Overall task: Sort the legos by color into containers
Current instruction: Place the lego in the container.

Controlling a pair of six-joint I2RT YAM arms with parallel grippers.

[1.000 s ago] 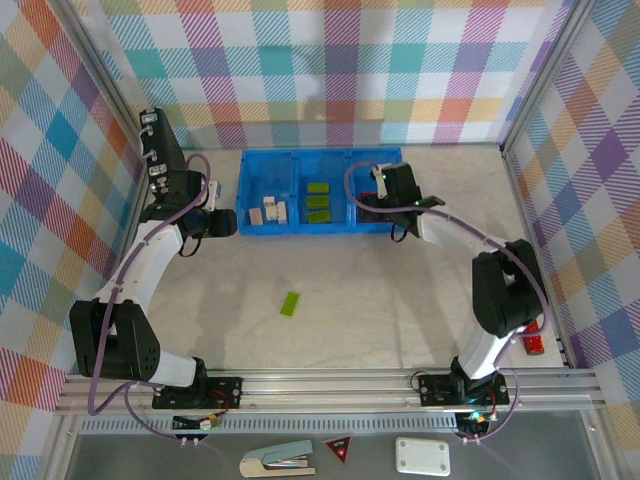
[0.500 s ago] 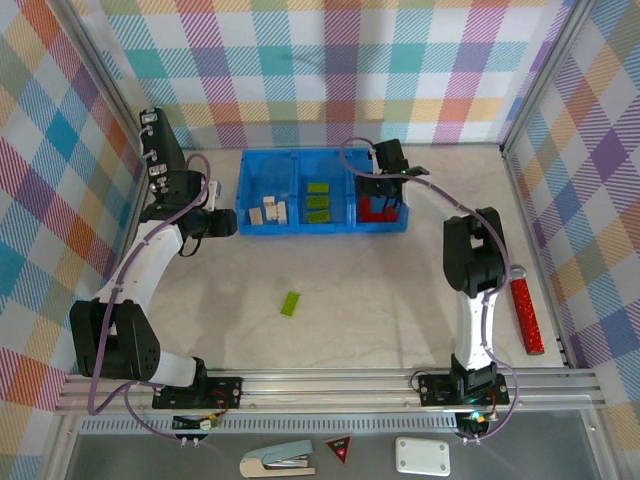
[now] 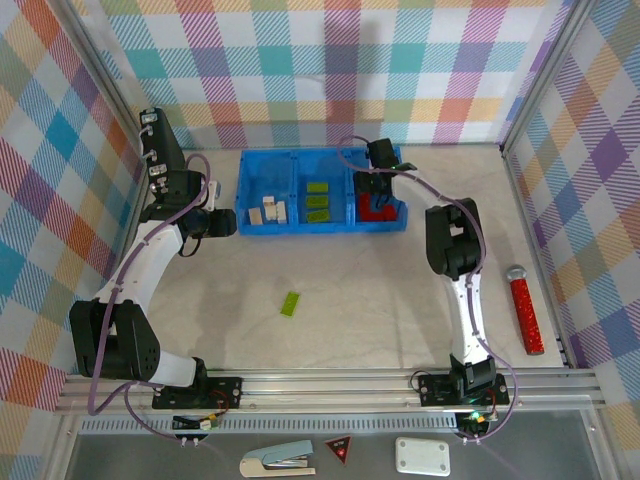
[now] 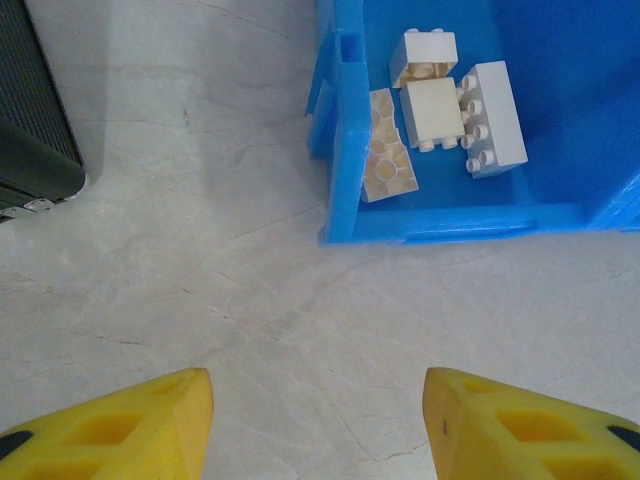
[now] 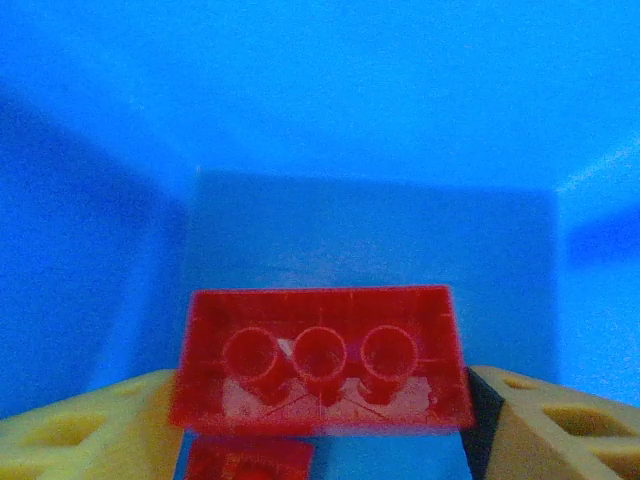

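well, your left tool (image 3: 222,222) hangs at the left of the top view, just beside the blue tray (image 3: 243,190). its yellow fingers (image 4: 150,420) are spread wide with nothing between them, and the bare surface (image 4: 200,200) lies below. in its wrist view you see four cream bricks (image 4: 440,110) in the tray's left compartment, one leaning against the wall. green bricks (image 3: 318,200) sit in the middle compartment. your right tool (image 3: 376,193) reaches into the right compartment. in its wrist view a red brick (image 5: 320,360) sits between the fingers, hollow underside toward the camera, but you cannot tell whether it is pinched or lying loose. a lone green brick (image 3: 291,304) lies on the surface near the centre of the frame, well apart from the tray. a red glittery stick (image 3: 525,310) lies at the right.
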